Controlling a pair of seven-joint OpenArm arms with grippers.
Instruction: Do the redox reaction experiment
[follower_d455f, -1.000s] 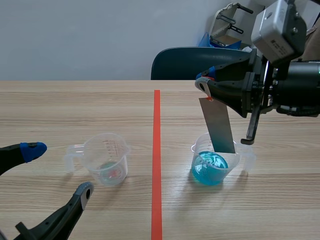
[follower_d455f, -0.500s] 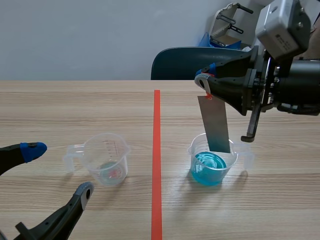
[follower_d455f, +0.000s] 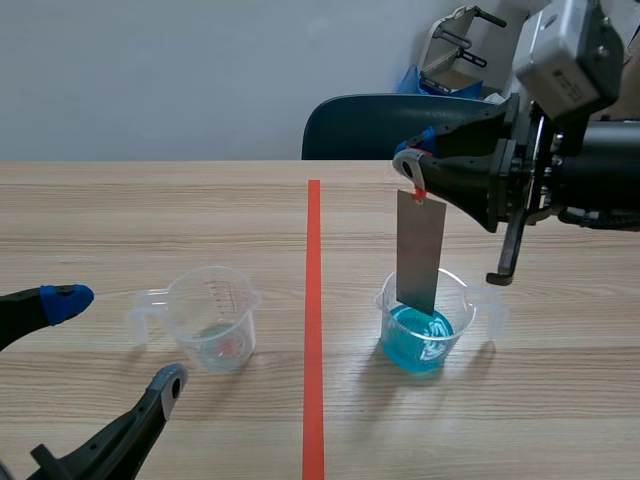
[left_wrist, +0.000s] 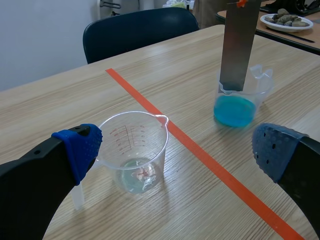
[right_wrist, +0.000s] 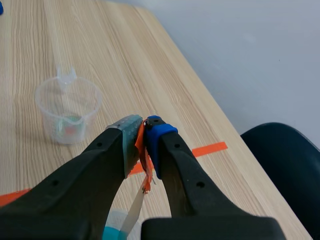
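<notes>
A grey metal strip (follower_d455f: 419, 252) hangs upright from an orange tab (right_wrist: 141, 150), and my right gripper (follower_d455f: 408, 166) is shut on that tab. The strip's lower end sits inside a clear beaker of blue liquid (follower_d455f: 424, 320), right of the red tape line. The left wrist view shows the same strip (left_wrist: 238, 45) over the blue beaker (left_wrist: 237, 102). A second clear beaker (follower_d455f: 212, 318) with a little clear liquid stands left of the line. My left gripper (left_wrist: 175, 145) is open, low near the table's front, with that beaker (left_wrist: 135, 150) just ahead of it.
A dark blue chair (follower_d455f: 385, 125) stands behind the table's far edge. A red tape line (follower_d455f: 313, 320) runs down the table's middle. On another table beyond sits a plate of small objects (left_wrist: 285, 20).
The right gripper has hardly moved and the strip has swung from tilted to upright, its lower end still in the blue beaker. The left arm has not moved.
</notes>
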